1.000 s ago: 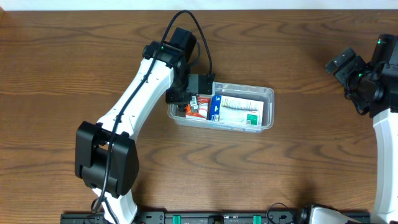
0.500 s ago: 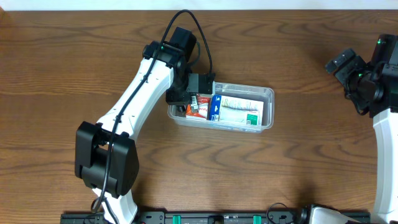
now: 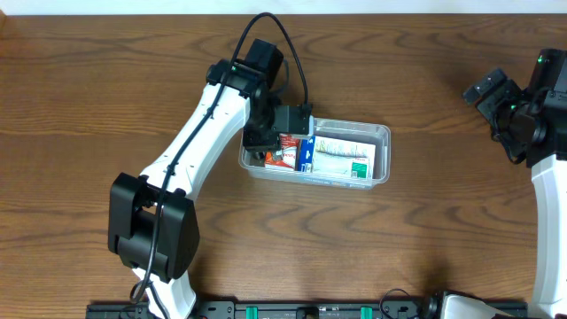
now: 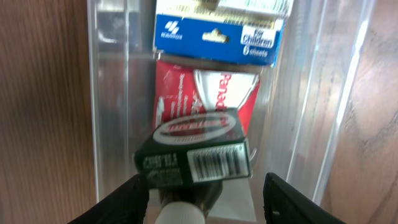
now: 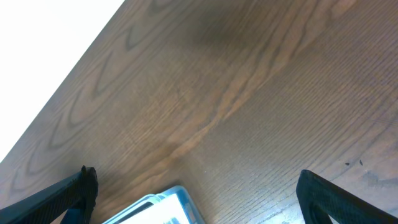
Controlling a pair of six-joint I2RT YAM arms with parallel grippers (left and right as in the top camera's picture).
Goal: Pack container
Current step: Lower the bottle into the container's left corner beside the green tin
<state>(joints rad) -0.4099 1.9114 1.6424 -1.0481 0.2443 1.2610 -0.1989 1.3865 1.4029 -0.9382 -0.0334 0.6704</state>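
Over the container's [image 3: 384, 152] left end at mid-counter [image 3: 425, 230], the left end effector [image 4: 204, 182] stands released, its fingers apart on either side of a dark box [image 4: 193, 152] lying on a red box [image 4: 214, 93]. The right end effector [image 5: 194, 175] hangs spread wide and empty near the counter's right edge.

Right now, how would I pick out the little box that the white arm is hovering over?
Look for the clear container mid-table, then its left end, between the open fingers of the left gripper. There the small dark box is the only blackish-green one, with a white barcode. The red box and blue-and-white box beyond it are brightly coloured.
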